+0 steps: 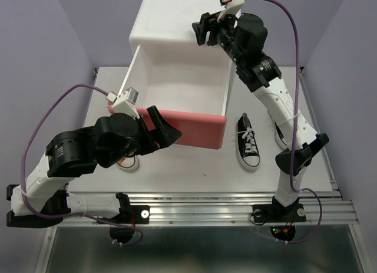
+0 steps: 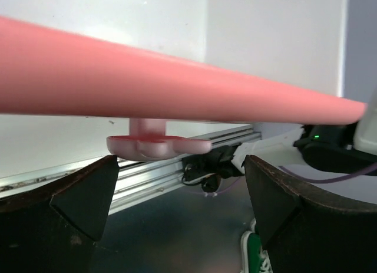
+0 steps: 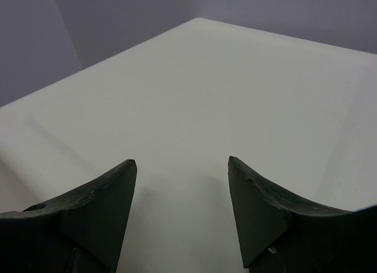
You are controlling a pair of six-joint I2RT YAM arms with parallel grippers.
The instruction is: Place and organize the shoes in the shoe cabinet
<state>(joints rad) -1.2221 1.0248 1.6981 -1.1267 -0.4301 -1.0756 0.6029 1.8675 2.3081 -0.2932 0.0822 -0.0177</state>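
Observation:
The white shoe cabinet (image 1: 177, 19) stands at the back with one drawer (image 1: 182, 84) pulled out; what shows of the inside is bare. Its pink front (image 1: 197, 130) faces me. My left gripper (image 1: 172, 133) is open at the front's left part. In the left wrist view the gripper (image 2: 181, 161) has its jaws apart just below the pink bunny knob (image 2: 156, 144), not touching it. My right gripper (image 1: 202, 29) is open over the cabinet top (image 3: 194, 90), holding nothing. One black sneaker (image 1: 248, 142) lies on the table right of the drawer.
A white shoe sole (image 1: 280, 133) peeks out behind the right arm. A bit of orange (image 1: 122, 163) shows under the left arm. The aluminium rail (image 1: 206, 205) runs along the near edge. A green-and-white sneaker-like thing (image 2: 254, 252) shows low in the left wrist view.

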